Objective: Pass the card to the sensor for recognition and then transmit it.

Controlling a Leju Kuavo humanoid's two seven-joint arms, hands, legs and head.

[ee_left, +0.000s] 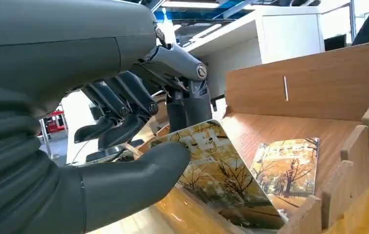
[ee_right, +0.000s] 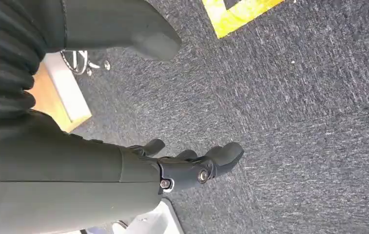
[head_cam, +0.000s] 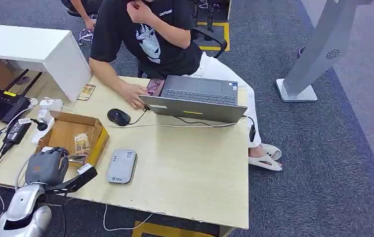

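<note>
Still early I'd say: left hand [ee_left: 124, 122] at lower left of the head view pinches a card [ee_left: 216, 170] inside the box [head_cam: 96, 129], fingers [ee_left: 124, 105] curled over it, sensor [head_cam: 121, 167] scan and handover not yet done.

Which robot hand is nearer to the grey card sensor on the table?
Left. The left robot hand is at the cardboard box beside the card sensor, pinching a card. The right robot hand hangs over the carpet, away from the table.
</note>
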